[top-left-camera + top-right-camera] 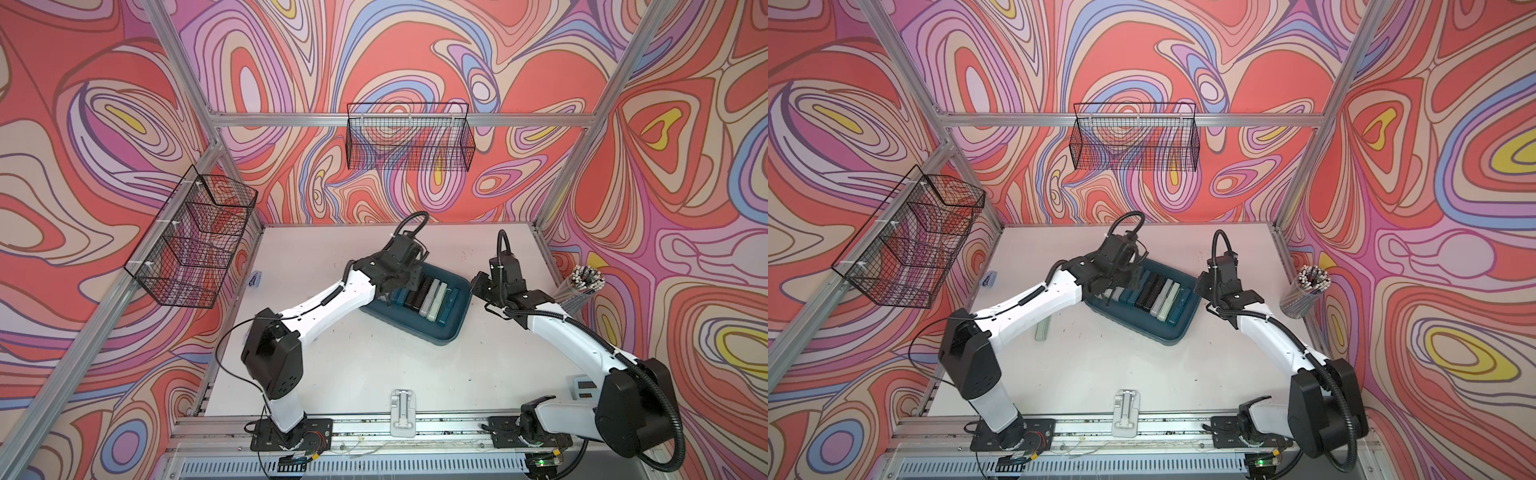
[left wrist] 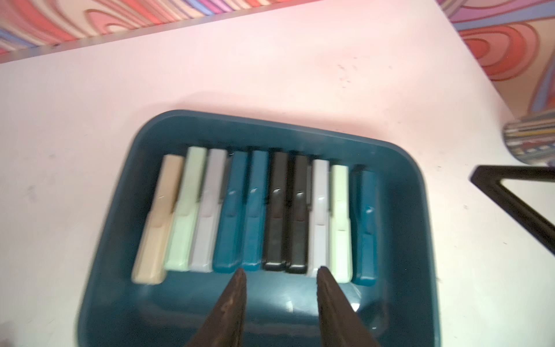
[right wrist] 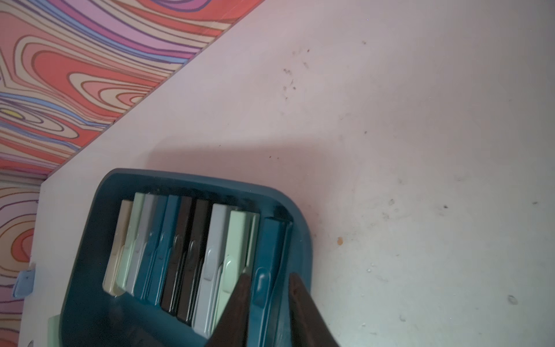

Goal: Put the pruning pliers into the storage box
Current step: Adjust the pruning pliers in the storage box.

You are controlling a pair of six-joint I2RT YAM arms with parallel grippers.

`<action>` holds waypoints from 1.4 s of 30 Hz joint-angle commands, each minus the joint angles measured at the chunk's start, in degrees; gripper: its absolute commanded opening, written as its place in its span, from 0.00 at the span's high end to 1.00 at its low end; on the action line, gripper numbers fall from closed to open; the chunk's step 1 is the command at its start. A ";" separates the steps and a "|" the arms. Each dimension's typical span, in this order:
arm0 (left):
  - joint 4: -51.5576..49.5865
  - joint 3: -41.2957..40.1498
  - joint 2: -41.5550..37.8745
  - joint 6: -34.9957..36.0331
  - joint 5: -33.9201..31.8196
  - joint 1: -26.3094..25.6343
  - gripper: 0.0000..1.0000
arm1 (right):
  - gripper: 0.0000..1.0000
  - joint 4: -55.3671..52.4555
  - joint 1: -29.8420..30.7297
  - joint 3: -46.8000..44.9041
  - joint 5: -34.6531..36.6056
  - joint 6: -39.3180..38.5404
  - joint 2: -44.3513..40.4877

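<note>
The storage box (image 1: 415, 332) is a dark teal tray on the middle of the table. Several pruning pliers (image 2: 276, 210) lie in it side by side: cream, pale green, grey, teal and black. My left gripper (image 2: 280, 270) hangs open over the near ends of the row, with nothing between its fingers. My right gripper (image 3: 267, 275) stands at the tray's right end. Its fingers are narrowly apart in the air above that end. Another pale green pliers (image 1: 1042, 330) lies on the table under the left arm.
A small blue gadget (image 1: 254, 279) lies near the table's left edge. A clear cup of sticks (image 1: 582, 286) stands at the right edge. Black wire baskets hang on the left wall (image 1: 195, 237) and the back wall (image 1: 409, 137). A grey clamp (image 1: 402, 411) sits at the front edge.
</note>
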 commanded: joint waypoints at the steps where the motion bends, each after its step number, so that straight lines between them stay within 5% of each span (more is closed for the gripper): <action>1: 1.73 -6.63 -5.30 -1.19 -1.66 5.05 0.60 | 0.85 -2.91 2.80 2.64 1.13 1.78 3.24; 8: 2.95 -17.85 -13.38 -2.72 1.51 14.33 0.60 | 1.00 -3.57 5.96 3.69 0.89 5.33 9.09; 15: 4.92 -23.52 -13.15 -2.92 3.25 18.93 0.62 | 1.00 -4.91 7.05 5.03 1.27 7.62 13.01; 42: 7.93 -26.40 -11.90 -2.22 6.46 21.38 0.63 | 1.00 -10.07 7.39 8.82 4.79 8.64 22.35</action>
